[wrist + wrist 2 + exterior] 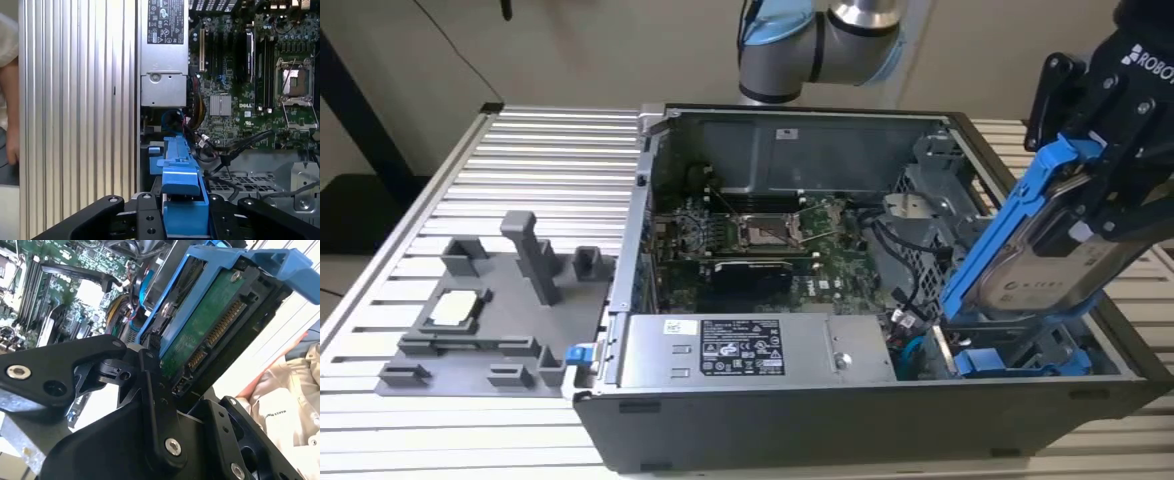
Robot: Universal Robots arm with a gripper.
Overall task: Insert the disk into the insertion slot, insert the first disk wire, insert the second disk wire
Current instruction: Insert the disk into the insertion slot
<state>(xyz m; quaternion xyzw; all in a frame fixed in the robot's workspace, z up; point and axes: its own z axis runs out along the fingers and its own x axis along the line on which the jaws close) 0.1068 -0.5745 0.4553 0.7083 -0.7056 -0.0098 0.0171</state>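
In the exterior view the disk [1051, 268], silver-grey in its blue carrier [997, 232], hangs tilted steeply over the right end of the open computer case [854, 425]. My gripper [1094, 205] is shut on it from above. Its lower end sits just above the insertion slot [1014, 358], which has blue brackets. In the second wrist view the disk's green board and connectors [210, 325] show between my black fingers [152, 390]. The first wrist view looks down the carrier's edge [179, 175], clamped in the gripper [185, 212]. Loose black wires [235, 145] lie beside the bay.
A grey labelled power-supply box [727, 350] lies along the case's near wall, beside the slot. The motherboard [767, 240] fills the case floor. A grey fixture [494, 300] stands on the ribbed table at the exterior view's left. A person's sleeve [295, 405] is close by.
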